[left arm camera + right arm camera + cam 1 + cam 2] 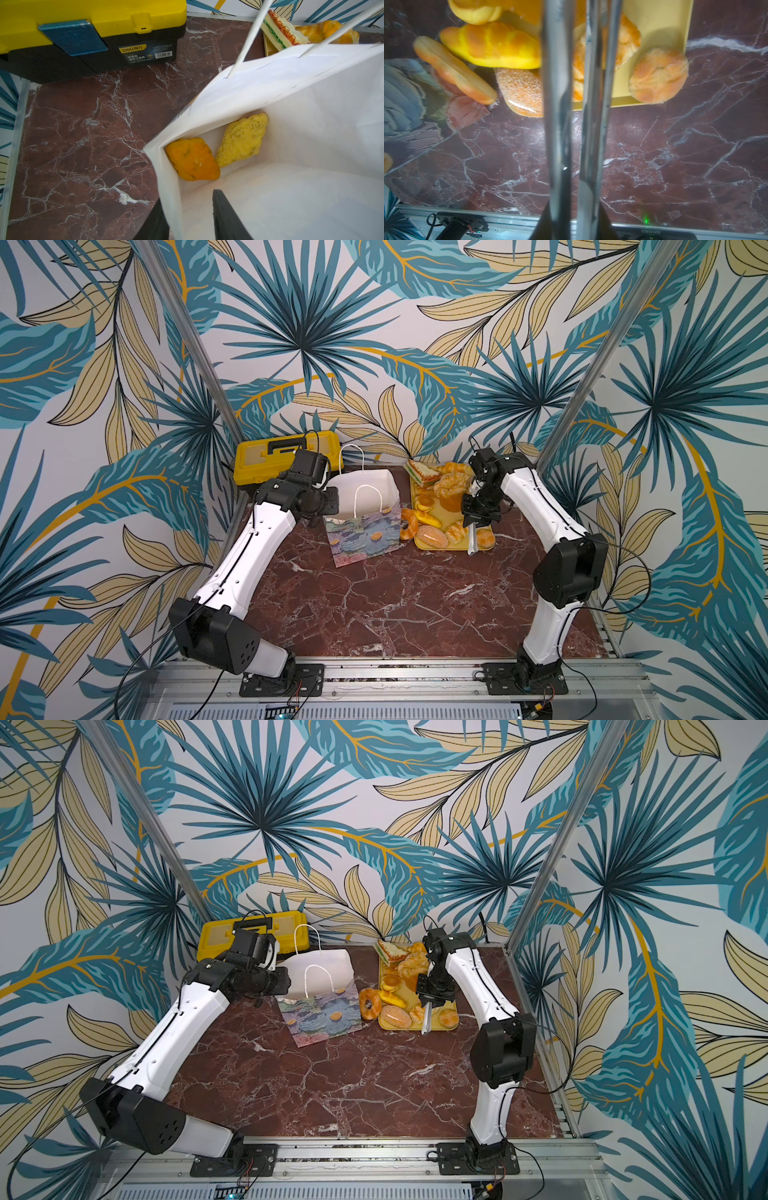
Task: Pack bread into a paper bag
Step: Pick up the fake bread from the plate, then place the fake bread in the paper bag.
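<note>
The left gripper (187, 218) straddles the paper bag (361, 526) wall, two pieces inside; the right gripper (473, 526) squeezes metal tongs (472, 539) over the tray (457, 546) of bread (432, 536) — best closed squarely on one croissant (604, 54) — bag steady.

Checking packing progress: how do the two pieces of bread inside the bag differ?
In the left wrist view, the orange piece is deep orange and sits tight in the corner of the bag. The yellow piece is pale yellow, looks longer, and lies beside it, further from that corner. Both are lumpy, glossy and rest on the bag's floor.
</note>
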You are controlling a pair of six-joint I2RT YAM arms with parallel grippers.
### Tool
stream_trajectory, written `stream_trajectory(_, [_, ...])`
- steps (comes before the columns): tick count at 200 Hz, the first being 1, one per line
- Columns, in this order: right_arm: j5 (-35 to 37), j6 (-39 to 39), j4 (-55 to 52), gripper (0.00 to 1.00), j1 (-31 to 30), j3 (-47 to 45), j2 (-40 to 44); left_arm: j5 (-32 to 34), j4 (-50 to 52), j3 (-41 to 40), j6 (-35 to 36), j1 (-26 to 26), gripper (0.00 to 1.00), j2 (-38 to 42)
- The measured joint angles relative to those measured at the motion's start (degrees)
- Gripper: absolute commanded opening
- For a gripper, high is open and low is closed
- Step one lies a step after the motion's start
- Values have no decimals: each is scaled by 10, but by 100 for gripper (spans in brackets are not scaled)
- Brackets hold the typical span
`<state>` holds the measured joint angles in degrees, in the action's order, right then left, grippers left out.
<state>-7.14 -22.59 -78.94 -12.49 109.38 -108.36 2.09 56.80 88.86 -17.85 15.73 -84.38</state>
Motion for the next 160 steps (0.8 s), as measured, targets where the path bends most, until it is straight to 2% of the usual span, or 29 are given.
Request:
stream_trajectory(53, [-18, -10, 0, 0, 0, 44, 59, 0, 0, 0, 0, 0, 38, 0])
stream_trajectory(98, [-79, -8, -4, 0, -12, 95, 103, 0, 0, 1, 1, 0, 38, -4])
stream_trajectory(160, [-146, 17, -11, 0, -117, 150, 127, 0, 14, 17, 1, 0, 39, -8])
